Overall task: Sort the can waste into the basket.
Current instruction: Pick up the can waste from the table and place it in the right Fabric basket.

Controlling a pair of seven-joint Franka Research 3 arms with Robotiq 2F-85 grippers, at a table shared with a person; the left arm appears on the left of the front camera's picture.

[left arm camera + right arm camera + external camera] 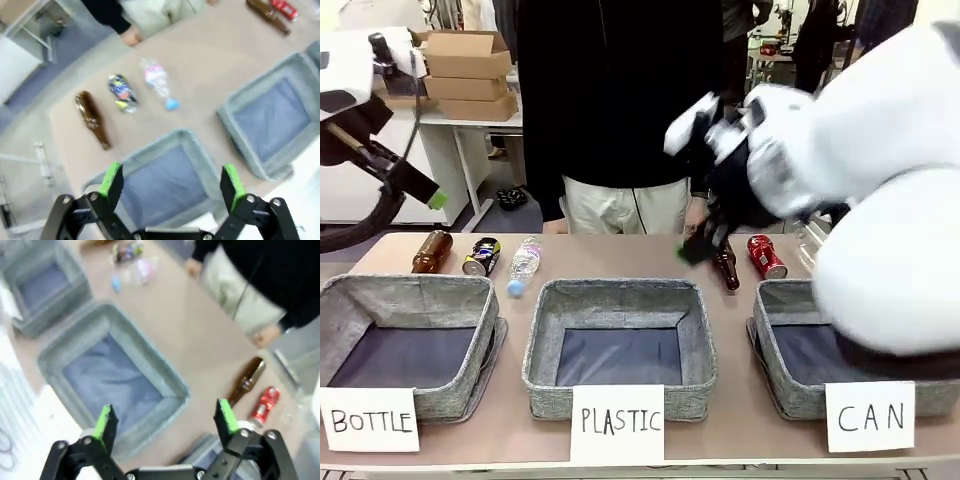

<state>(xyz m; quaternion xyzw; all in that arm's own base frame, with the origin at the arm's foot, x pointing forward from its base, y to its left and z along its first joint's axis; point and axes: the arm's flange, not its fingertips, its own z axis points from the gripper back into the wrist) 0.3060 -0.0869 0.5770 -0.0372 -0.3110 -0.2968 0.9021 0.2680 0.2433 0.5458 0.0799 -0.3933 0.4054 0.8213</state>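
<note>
The red can (766, 256) lies on its side on the table (620, 262), just behind the far rim of the CAN basket (790, 395) and just beside a brown bottle (725, 267), which sits on the side away from that basket's outer edge. The dark can (481, 256) lies well apart from the CAN basket, at the other end of the table behind the BOTTLE basket (410, 330), between a second brown bottle (432, 250) and a clear plastic bottle (524, 264). Both cans are probably light, thin-walled and smooth, so they should roll easily and dent under a hard squeeze; a gentle hold across the middle of the body, fingers square to its long axis, looks the safest place to take either one. The PLASTIC basket (620, 340) stands beside the CAN basket, between it and the BOTTLE basket, and all three look empty. The right gripper (165, 422) hangs blurred above the table near the red can and brown bottle, its fingers wide apart and empty. The left gripper (172, 185) is raised far from the CAN basket, over the BOTTLE basket, fingers likewise spread with nothing between them. A person (620, 110) stands at the far side of the table.
</note>
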